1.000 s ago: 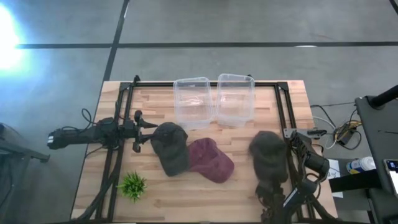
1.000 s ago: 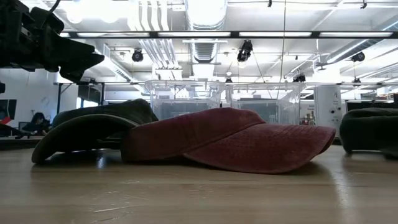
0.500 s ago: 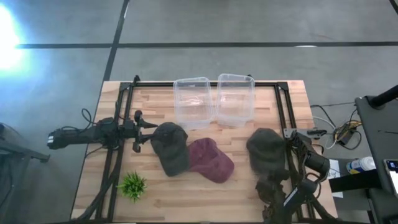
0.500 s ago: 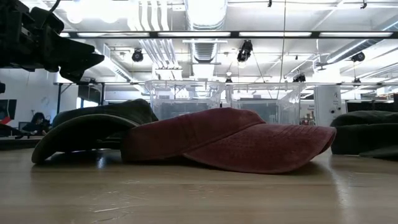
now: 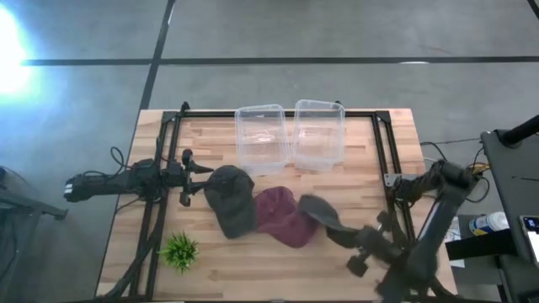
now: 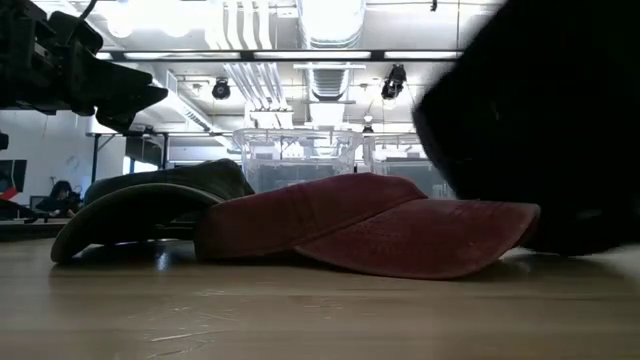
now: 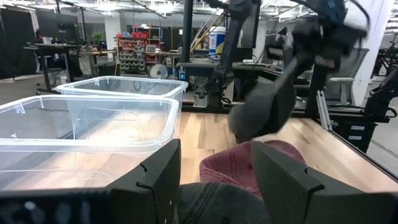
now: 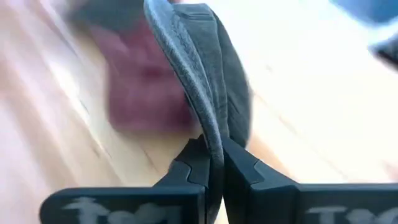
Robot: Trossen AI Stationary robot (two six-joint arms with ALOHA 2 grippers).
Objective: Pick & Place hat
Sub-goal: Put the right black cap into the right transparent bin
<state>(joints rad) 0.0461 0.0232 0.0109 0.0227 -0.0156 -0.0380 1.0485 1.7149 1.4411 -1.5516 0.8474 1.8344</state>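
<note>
A dark grey hat [image 5: 320, 212] is lifted off the table in my right gripper [image 5: 352, 238], which is shut on it at the table's right near part. The hat also shows in the left wrist view [image 7: 264, 109] and as a dark mass in the low view [image 6: 540, 120]. A maroon hat [image 5: 280, 217] lies on the table's middle with its brim on the wood [image 6: 420, 240]. A dark green hat [image 5: 229, 199] lies to its left. My left gripper [image 5: 205, 172] is open, above the green hat's left edge [image 7: 211, 202]. My right gripper pinches the grey hat's stitched edge [image 8: 213, 134] between its two fingers. The fingers [image 8: 245, 168] come from the table's right near side. The hat is clear of the table and stretches away from the fingers toward the maroon hat.
Two clear plastic bins [image 5: 261, 139] [image 5: 318, 135] stand side by side at the table's far middle. A small green plant [image 5: 178, 250] stands at the near left. A black frame [image 5: 383, 143] runs along the table's edges.
My right gripper has risen at the table's right near part, taking the grey hat up off the table. The hat, flat on the wood a second ago, now hangs tilted in the air by the maroon hat's right edge.
</note>
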